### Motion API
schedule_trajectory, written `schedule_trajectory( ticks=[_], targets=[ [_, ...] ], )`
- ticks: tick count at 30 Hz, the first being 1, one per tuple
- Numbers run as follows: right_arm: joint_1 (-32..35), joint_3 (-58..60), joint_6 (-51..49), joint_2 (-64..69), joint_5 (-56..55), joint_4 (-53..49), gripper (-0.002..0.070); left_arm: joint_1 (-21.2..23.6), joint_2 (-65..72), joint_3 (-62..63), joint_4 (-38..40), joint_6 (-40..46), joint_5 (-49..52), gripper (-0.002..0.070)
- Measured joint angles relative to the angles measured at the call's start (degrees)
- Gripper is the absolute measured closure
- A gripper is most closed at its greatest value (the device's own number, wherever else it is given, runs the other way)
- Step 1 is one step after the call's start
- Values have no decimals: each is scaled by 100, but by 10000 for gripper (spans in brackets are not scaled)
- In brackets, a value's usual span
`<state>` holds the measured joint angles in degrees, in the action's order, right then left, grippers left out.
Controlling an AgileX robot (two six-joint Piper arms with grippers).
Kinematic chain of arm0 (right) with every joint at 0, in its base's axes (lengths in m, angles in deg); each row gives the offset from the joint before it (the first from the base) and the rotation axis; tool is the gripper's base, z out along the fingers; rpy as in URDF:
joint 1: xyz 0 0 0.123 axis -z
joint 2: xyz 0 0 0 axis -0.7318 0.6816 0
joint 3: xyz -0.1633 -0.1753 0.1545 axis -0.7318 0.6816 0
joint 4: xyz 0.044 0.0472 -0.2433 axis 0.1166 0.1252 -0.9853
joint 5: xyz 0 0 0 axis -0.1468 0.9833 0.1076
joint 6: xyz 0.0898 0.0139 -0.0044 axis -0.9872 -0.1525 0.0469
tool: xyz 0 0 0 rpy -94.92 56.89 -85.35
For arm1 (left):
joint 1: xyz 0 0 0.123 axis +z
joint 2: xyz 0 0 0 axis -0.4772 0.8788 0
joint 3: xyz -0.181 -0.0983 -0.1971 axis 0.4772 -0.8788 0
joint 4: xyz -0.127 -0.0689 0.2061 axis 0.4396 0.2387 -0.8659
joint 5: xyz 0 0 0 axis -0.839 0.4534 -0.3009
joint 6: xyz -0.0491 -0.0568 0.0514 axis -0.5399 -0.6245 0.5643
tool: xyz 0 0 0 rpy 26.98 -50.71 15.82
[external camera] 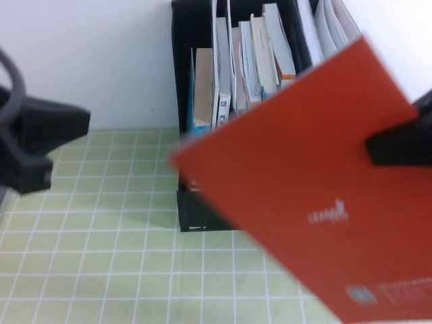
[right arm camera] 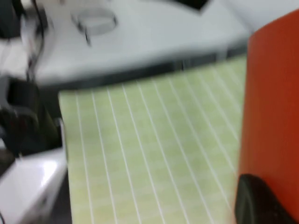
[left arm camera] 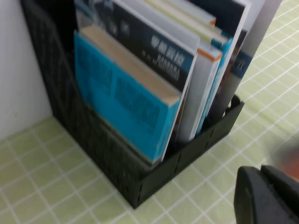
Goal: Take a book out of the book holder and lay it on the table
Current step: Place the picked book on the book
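Note:
The book (external camera: 297, 175) shows its plain red cover, tilted and held in the air in front of the black book holder (external camera: 185, 101), hiding the holder's lower right part. My right gripper (external camera: 398, 152) is shut on the book's right edge; in the right wrist view one finger (right arm camera: 261, 200) lies against the red cover (right arm camera: 273, 93). My left gripper (external camera: 40, 142) hangs at the far left above the green grid table (external camera: 101, 256), away from the holder. In the left wrist view its fingers (left arm camera: 268, 196) lie together, holding nothing, near the holder's front wall (left arm camera: 187, 158).
Several books stay upright in the holder, among them a thick blue paperback (left arm camera: 126, 102) and white booklets (external camera: 270, 47). A white wall (external camera: 88, 61) stands behind. In the right wrist view the table's edge (right arm camera: 140, 74) borders grey equipment.

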<state>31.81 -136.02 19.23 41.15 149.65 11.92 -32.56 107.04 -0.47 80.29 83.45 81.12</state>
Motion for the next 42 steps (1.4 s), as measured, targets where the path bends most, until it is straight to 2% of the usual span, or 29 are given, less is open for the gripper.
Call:
schedule_trajectory(
  ticks=[4,14,22,30,42],
  targets=[
    [-857,0,-705,159,-328,-1455,661,0,-371,-361,-288,-325,-39,678],
    [-2773,0,-2495,667,-1371,-5049,661,0,-778,-752,-364,-475,-72,678],
    [-3924,354,-2699,1505,-1791,-5989,661,0,-797,-777,-385,-484,-72,678],
    [-5088,1408,-4473,2191,-2877,-8469,661,0,-810,-777,-385,-497,-72,678],
    [-5284,1770,-4952,3297,-3608,-8630,662,0,-897,-777,-385,-497,-72,678]
  ],
)
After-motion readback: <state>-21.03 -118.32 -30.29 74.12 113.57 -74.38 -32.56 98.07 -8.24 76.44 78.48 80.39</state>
